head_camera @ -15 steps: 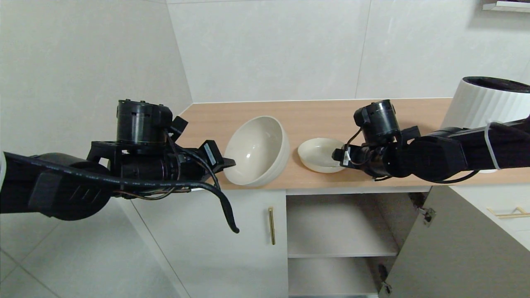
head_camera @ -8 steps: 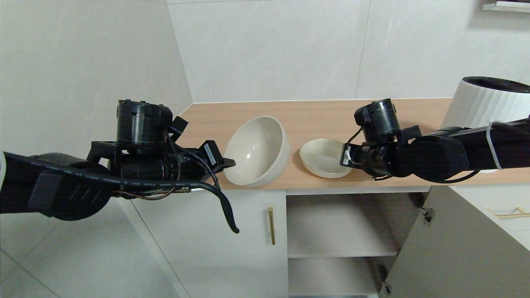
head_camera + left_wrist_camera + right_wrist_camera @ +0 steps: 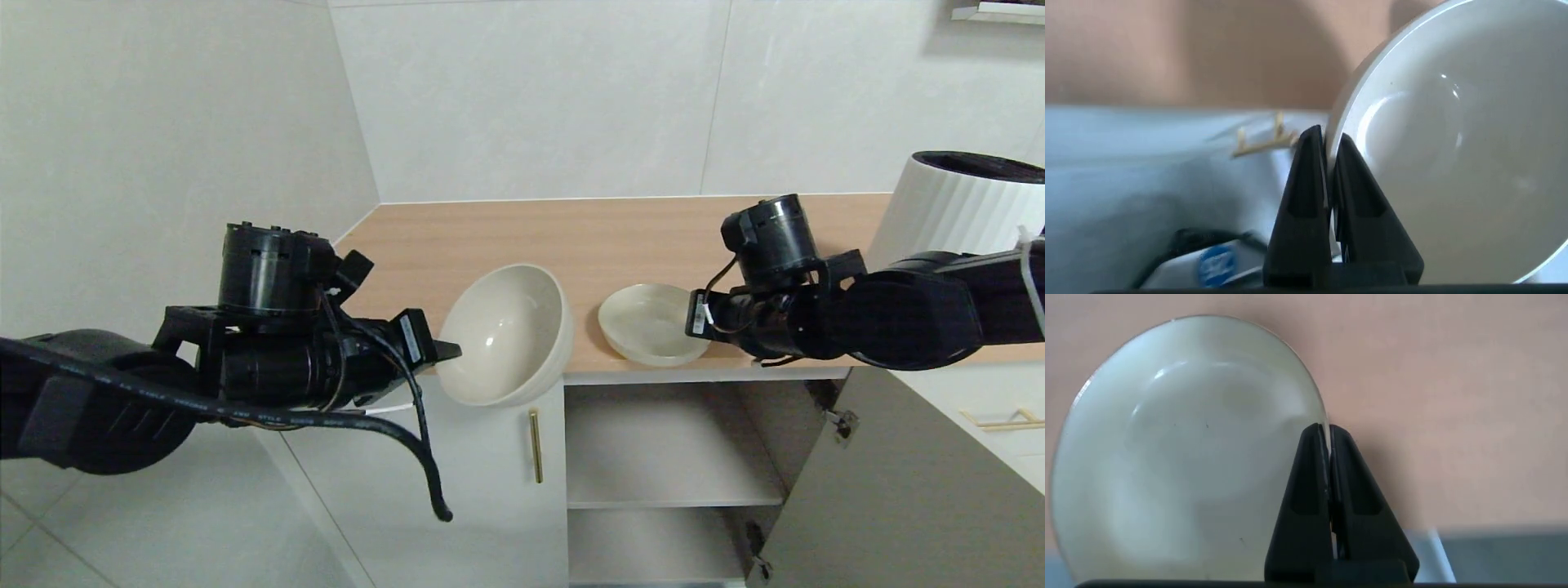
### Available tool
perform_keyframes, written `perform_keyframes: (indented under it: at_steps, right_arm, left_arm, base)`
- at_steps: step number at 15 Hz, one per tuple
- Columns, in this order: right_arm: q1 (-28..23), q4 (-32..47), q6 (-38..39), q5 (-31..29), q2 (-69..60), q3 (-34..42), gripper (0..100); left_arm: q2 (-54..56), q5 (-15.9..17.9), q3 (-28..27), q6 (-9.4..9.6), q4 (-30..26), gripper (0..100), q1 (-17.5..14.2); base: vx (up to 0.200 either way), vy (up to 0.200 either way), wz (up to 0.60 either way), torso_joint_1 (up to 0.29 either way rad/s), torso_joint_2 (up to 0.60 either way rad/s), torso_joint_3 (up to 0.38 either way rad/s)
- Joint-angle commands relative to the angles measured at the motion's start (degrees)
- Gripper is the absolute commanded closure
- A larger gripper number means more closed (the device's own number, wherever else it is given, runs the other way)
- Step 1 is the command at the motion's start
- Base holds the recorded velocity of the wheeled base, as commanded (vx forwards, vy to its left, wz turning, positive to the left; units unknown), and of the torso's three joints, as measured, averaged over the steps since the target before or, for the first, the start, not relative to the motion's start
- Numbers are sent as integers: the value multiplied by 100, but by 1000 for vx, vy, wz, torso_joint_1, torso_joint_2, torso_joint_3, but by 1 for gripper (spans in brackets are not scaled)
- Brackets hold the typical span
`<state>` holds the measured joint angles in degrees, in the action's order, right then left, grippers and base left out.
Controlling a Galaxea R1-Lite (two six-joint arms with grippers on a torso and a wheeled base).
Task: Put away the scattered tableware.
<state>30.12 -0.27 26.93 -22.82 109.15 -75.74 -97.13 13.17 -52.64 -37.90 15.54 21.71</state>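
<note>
A large cream bowl hangs tilted at the counter's front edge, partly past it, with my left gripper shut on its rim. The left wrist view has the same bowl with the rim pinched between the fingers of the left gripper. A small shallow cream dish sits lifted near the counter's front edge, and my right gripper is shut on its right rim. In the right wrist view the dish has its edge clamped in the right gripper.
The wooden counter runs along tiled walls. A white ribbed container stands at its right end. Below, a cabinet stands with its door swung open, showing bare shelves. A closed door with a brass handle is to the left.
Both arms have drawn back toward the counter's front edge with their loads. The large bowl came down and forward past the edge; the small dish shifted right and nearer the edge.
</note>
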Motion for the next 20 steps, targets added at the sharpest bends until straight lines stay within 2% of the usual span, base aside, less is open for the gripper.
perform_keyframes:
  at_steps: [1, 2, 4, 5, 7, 8, 10, 11, 20]
  right_arm:
    - [90, 18, -30, 305, -729, 560, 100]
    - [90, 36, -30, 498, -966, 762, 100]
    - [90, 80, -276, 973, -1494, 1325, 100]
    - [90, 132, -504, 1078, -1661, 1527, 100]
    - [205, 203, -698, 1166, -1898, 1975, 100]
    - [275, 167, -715, 1166, -1933, 2195, 100]
    - [398, 141, -707, 1157, -1907, 2529, 100]
    - [398, 141, -707, 1157, -1845, 2591, 100]
    - [407, -184, -715, 1148, -1538, 2652, 100]
  left_arm:
    - [371, -7, 280, 450, -262, 100, 140]
    - [476, -69, 360, 881, -579, 100, 193]
    - [713, -350, 562, 1575, -1027, 100, 202]
    - [793, -438, 667, 1769, -1115, 100, 202]
    - [907, -631, 948, 2331, -1299, 100, 272]
    - [924, -737, 1054, 2489, -1352, 100, 351]
    - [933, -947, 1177, 2691, -1387, 100, 571]
    - [916, -974, 1203, 2709, -1387, 100, 650]
    - [775, -983, 1212, 2683, -1379, 100, 800]
  base:
    - [0, 0, 0, 0, 0, 0]
    - [0, 0, 0, 0, 0, 0]
    - [0, 0, 0, 0, 0, 0]
    - [0, 0, 0, 0, 0, 0]
    - [0, 0, 0, 0, 0, 0]
    - [0, 0, 0, 0, 0, 0]
    - [0, 0, 0, 0, 0, 0]
    - [0, 0, 0, 0, 0, 0]
    - [0, 0, 0, 0, 0, 0]
